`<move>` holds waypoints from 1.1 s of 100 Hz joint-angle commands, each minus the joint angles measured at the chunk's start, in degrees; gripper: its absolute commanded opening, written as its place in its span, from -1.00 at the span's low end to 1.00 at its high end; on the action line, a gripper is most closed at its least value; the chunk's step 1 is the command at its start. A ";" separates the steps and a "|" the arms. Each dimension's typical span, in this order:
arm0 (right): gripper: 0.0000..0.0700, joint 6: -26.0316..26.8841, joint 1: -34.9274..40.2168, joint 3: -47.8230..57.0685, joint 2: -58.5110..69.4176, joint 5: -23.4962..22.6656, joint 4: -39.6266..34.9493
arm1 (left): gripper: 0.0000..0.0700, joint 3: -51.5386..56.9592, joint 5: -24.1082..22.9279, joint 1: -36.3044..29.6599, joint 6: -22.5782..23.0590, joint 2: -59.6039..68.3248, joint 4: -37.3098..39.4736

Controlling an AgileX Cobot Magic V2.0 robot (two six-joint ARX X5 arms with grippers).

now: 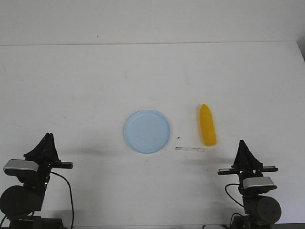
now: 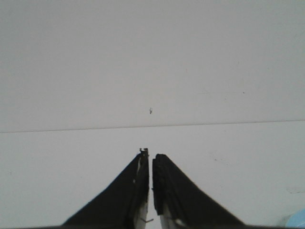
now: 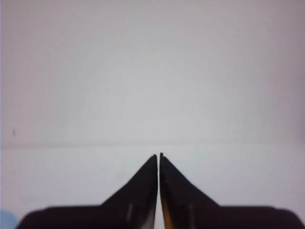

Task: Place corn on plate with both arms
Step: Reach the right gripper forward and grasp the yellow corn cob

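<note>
The yellow corn lies on the white table, right of centre, its tapered tip pointing away from me. The pale blue plate lies flat at the table's centre, empty, a short gap left of the corn. A sliver of the plate shows in the left wrist view and in the right wrist view. My left gripper is shut and empty at the front left, well away from the plate; its wrist view shows the jaws together. My right gripper is shut and empty at the front right, just in front of the corn; its jaws meet.
A thin pale strip lies on the table between the plate and the corn, on the near side. A small dark speck lies by the plate's right rim. The table's far edge meets a plain wall.
</note>
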 commanded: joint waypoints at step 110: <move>-0.98 14.78 4.20 52.26 66.95 0.17 -45.35 | -0.99 0.52 -0.15 0.04 0.24 -0.07 0.57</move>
